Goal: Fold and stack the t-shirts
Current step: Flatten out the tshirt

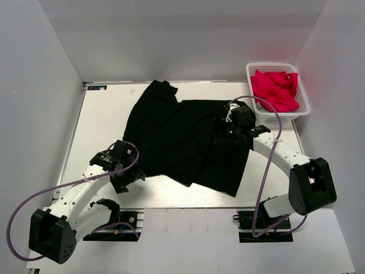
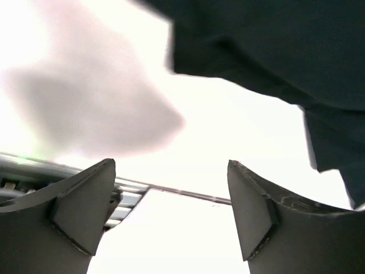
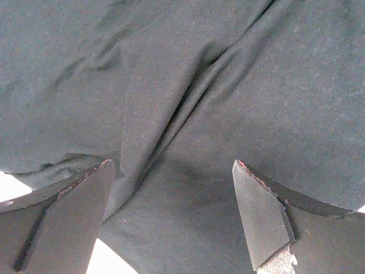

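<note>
Fingers [image 3: 68, 217] of the right hand [image 3: 172, 165] stand apart over a crease in the black t-shirt [image 1: 182, 137], grasping nothing. The shirt lies rumpled across the mid-desk [image 1: 108, 120]. Pinkish-red t-shirts [image 1: 276, 88] fill the basket [image 1: 272, 64] at the far right. The left hand [image 2: 171, 162], also released, hovers beside the near hem. Advice: pinch opposite edges and draw the cloth flat before folding.

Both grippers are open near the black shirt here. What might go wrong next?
1. The right gripper is open over a raised crease mid-shirt; closing there may pinch several layers and bunch the black shirt.
2. The left gripper is over bare table, beside the shirt's edge; it might close on nothing.
3. The shirt lies skewed and wrinkled, so a fold now would likely come out lopsided.
</note>
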{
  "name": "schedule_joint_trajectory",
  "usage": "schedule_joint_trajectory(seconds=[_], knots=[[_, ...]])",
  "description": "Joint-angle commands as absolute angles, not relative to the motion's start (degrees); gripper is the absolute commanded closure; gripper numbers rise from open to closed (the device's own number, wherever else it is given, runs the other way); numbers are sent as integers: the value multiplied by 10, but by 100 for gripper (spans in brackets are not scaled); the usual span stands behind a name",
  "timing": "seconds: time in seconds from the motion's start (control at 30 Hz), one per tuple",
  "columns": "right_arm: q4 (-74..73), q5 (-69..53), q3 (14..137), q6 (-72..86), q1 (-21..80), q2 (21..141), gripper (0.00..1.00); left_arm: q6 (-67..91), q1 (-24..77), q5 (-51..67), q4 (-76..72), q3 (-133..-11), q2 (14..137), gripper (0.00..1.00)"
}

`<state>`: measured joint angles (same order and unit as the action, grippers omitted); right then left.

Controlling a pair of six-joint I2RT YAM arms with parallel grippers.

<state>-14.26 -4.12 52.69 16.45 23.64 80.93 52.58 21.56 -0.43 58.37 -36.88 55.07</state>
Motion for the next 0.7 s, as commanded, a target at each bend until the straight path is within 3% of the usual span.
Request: schedule_joint_trajectory(seconds=[0.0, 0.27, 0.37, 0.67], knots=[[-117, -57, 526, 173, 234, 804, 10, 583, 216, -27, 596, -371, 541, 12], [-125, -47, 535, 173, 233, 820, 10, 592, 216, -141, 538, -379, 637, 15], [-132, -41, 541, 173, 233, 822, 10, 592, 216, -155, 519, -384, 673, 23], [-142, -35, 560, 171, 234, 838, 10, 586, 216, -138, 427, -377, 705, 23]])
